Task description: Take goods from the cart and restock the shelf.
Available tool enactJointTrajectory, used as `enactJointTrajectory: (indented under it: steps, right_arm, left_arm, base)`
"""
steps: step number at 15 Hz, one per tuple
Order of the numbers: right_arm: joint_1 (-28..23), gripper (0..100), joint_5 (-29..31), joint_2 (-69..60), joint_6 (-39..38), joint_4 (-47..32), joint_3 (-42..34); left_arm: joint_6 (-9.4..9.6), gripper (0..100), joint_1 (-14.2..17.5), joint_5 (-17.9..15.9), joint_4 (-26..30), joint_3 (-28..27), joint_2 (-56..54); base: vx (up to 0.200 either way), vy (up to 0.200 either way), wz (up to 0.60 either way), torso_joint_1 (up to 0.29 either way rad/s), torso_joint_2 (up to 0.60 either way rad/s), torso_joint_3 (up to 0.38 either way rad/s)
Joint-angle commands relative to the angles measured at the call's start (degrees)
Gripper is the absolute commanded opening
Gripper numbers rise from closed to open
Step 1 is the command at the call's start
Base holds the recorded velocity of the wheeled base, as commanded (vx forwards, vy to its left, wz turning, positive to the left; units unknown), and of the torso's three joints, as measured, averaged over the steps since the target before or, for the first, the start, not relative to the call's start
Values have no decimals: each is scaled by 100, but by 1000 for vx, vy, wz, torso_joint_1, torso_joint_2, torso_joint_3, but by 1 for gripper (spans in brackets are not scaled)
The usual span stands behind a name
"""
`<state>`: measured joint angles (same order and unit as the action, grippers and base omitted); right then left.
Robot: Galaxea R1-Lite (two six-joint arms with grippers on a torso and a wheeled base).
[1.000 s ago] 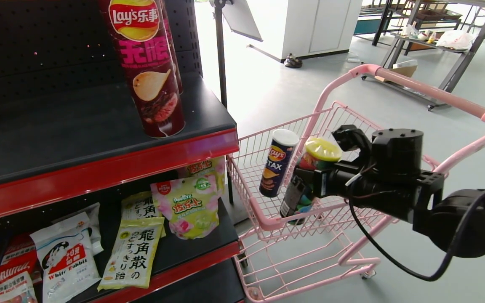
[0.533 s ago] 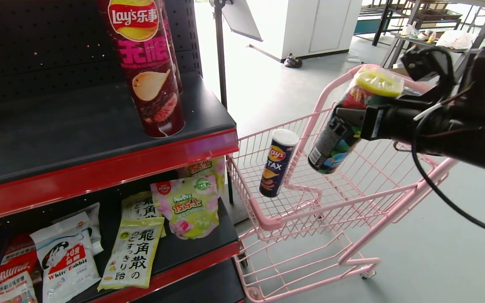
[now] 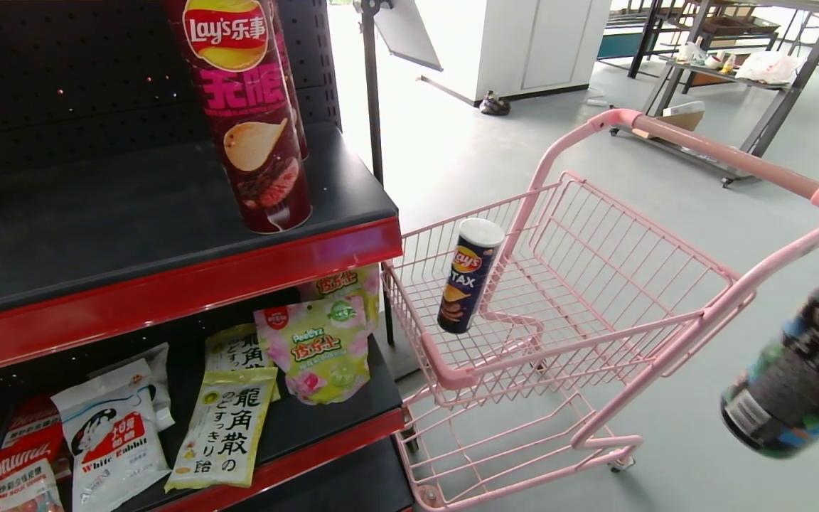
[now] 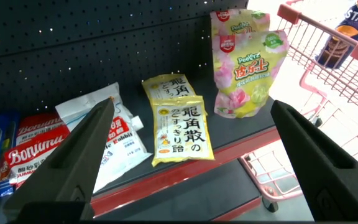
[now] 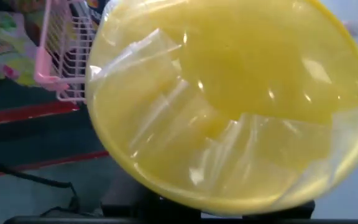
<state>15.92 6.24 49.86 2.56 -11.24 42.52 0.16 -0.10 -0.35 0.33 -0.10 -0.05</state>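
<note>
- Head: can (image 3: 800, 370) hangs tilted in the air, outside cart (image 3: 729, 161) and well apart from shelf (image 3: 168, 295). The swing is taking it away from the cart and the red can (image 3: 253, 121).
- Left wrist: left gripper (image 4: 192, 102) is spread and empty, near bags (image 4: 182, 127); it could snag them.
- Right wrist: lid (image 5: 229, 106) sits against the camera. Right gripper pinches the can, judging by its hang; the tilt risks a slip.

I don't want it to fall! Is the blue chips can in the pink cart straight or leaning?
Leaning. The blue can in the cart slants: its white top is not straight above its base.
</note>
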Motion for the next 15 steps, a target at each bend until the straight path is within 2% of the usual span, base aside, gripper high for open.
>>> enactJointTrajectory:
  steps: [1,3,7,15]
  right_arm:
    - [-1030,0,193,-1295,412,-344,-895]
    - [-1232,0,149,-1268,526,-344,-877]
    - [-1205,0,-88,-1145,535,-335,-728]
    - [-1241,0,-53,-1048,632,-317,-719]
  left_arm:
    - [2,100,1,0,2,1,5]
    - [2,100,1,0,2,1,5]
    - [2,100,1,0,2,1,5]
    - [2,100,1,0,2,1,5]
  base:
    - [0,0,0,0,0,0]
    - [0,0,0,0,0,0]
    - [0,0,0,26,-115,-79]
    - [0,0,0,20,-62,-43]
